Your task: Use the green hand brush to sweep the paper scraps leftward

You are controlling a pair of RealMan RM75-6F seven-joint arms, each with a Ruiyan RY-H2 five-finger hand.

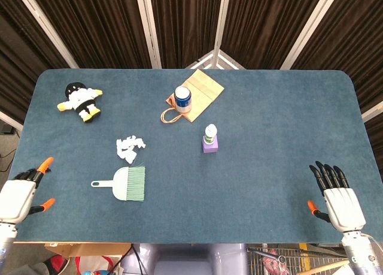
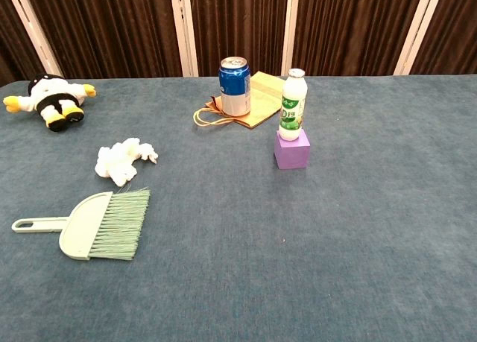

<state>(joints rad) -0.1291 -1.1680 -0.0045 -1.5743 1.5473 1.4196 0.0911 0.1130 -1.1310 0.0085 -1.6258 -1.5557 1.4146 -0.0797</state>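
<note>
The green hand brush lies flat on the blue table, handle pointing left, bristles to the right. Just beyond it sits a small heap of white paper scraps. My left hand hovers at the table's front left corner, fingers spread and empty, well left of the brush handle. My right hand is at the front right corner, fingers apart, holding nothing. Neither hand appears in the chest view.
A plush penguin lies at the back left. A blue can stands on a brown paper bag at the back centre. A small white bottle stands on a purple block mid-table.
</note>
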